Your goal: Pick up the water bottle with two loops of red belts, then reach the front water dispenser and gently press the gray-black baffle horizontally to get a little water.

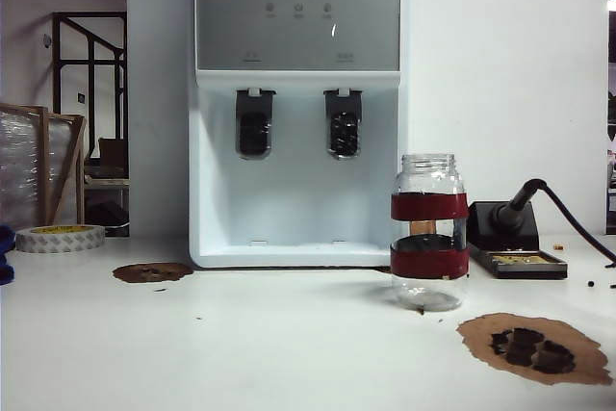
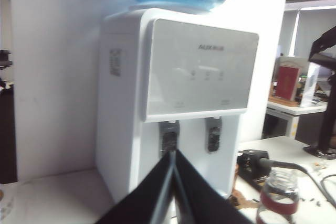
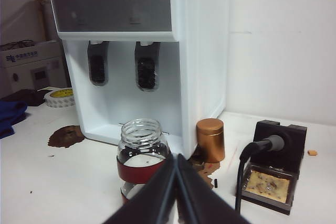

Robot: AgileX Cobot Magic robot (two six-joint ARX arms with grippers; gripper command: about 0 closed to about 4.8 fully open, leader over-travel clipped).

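glass jar upright on table right of dispenser, likely rigid, slippery, breakable, best gripped across taped bands; left claw and right claw fully closed, empty, short of jar.

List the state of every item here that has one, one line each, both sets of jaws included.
water bottle: upright on the table, lid off, looks empty, not held.
water dispenser: upright, its bay empty.
gray-black baffle: hanging, unpressed.
left paddle: hanging, unpressed.
copper-brown cylinder: upright, capped.
soldering iron: docked in its stand.
tape roll: lying flat.
left gripper: jaws shut, empty.
right gripper: jaws shut, empty, short of the bottle.
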